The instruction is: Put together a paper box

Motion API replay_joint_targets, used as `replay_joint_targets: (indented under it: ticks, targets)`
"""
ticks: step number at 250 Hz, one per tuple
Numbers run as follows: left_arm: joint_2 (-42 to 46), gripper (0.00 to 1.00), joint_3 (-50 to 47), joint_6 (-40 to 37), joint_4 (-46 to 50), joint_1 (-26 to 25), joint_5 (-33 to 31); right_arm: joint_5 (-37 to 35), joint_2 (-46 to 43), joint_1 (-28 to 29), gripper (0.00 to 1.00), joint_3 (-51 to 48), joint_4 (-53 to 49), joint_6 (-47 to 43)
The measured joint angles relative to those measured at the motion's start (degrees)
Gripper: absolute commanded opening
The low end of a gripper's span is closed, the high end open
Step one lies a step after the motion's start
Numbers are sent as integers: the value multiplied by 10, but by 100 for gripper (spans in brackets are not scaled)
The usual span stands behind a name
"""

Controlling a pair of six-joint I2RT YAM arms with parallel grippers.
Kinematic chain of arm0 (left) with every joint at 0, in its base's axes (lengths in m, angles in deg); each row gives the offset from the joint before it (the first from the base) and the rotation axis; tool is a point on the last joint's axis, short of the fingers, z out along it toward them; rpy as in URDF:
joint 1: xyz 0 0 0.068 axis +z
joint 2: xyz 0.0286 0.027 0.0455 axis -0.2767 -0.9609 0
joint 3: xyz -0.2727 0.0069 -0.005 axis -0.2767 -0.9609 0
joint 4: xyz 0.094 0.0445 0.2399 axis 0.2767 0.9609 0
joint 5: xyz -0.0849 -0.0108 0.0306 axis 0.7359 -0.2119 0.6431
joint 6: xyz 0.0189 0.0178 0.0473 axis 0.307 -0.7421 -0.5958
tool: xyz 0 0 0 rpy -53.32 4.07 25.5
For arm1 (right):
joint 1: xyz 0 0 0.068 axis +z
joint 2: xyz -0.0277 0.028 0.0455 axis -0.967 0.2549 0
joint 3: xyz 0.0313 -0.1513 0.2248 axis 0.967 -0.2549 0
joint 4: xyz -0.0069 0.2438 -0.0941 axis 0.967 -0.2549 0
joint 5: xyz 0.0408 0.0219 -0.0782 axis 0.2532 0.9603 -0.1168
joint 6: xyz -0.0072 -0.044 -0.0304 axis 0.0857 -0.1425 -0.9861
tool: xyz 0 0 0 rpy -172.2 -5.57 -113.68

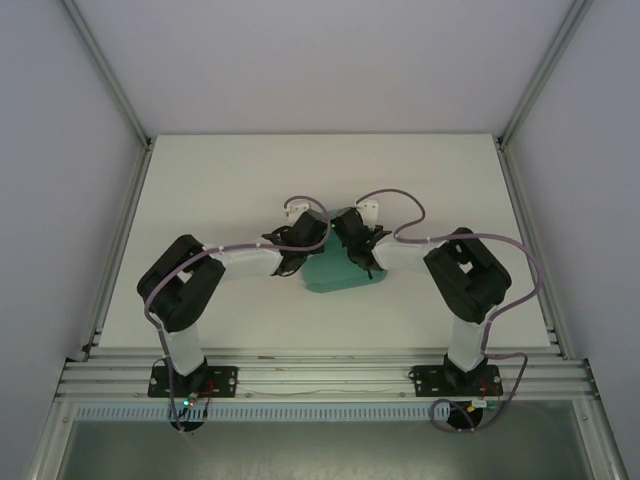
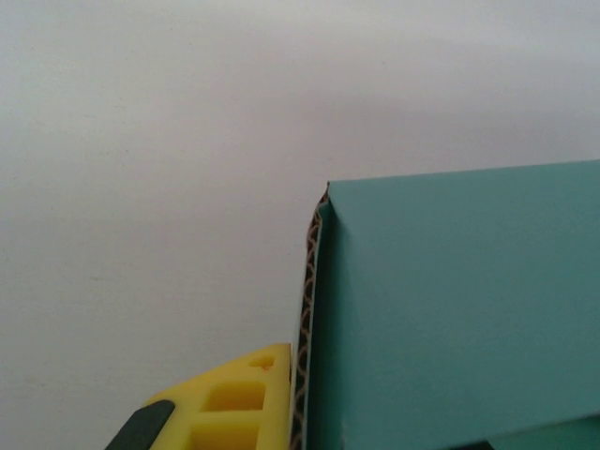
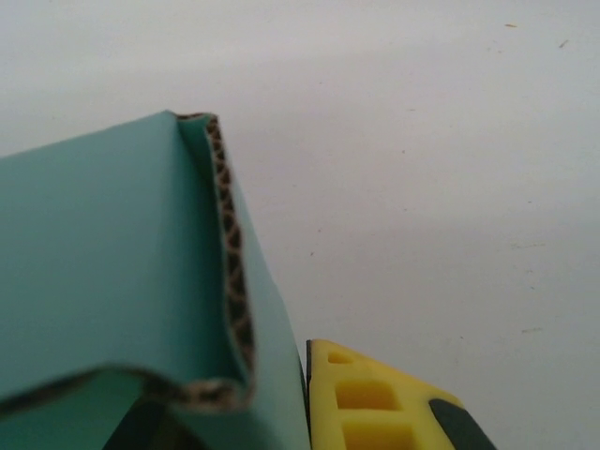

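Since the paper box [image 1: 345, 272] is light corrugated card, expect easy crushing | sits mid tabletop [image 1: 200, 200] | left tool [image 1: 298, 258], right tool [image 1: 360, 255] both clamped on its walls | grip near folds, gently.

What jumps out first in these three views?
The teal paper box sits mid-way across the white table, with both arms folded inward onto it: the left gripper at its left end, the right gripper at its right. In the left wrist view a yellow finger presses against the box's raw corrugated edge. The right wrist view mirrors that, so both grippers look shut on its walls.
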Motion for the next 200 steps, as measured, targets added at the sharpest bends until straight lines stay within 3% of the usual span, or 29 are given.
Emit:
replay_joint_targets:
  ticks: [21,54,85,114,143,168,200]
  targets:
    - [-5,0,7,1,1,0,1,-3,2,0,0,0,4,-2]
    - [-6,0,8,-11,-2,6,12,16,3,0,9,-37,80,-23]
    - [-5,0,3,-36,-15,14,23,52,2,-15,28,-66,158,-50]
    - [-3,0,-2,-53,-29,25,34,101,-1,-38,60,-78,191,-79]
    - [1,0,-8,-75,-41,38,54,163,-40,-55,77,-119,211,-120]
    - [6,0,-10,-96,-41,41,70,212,-99,-55,99,-155,221,-138]
    - [17,0,-10,-131,-40,41,89,269,-193,-53,100,-184,229,-150]
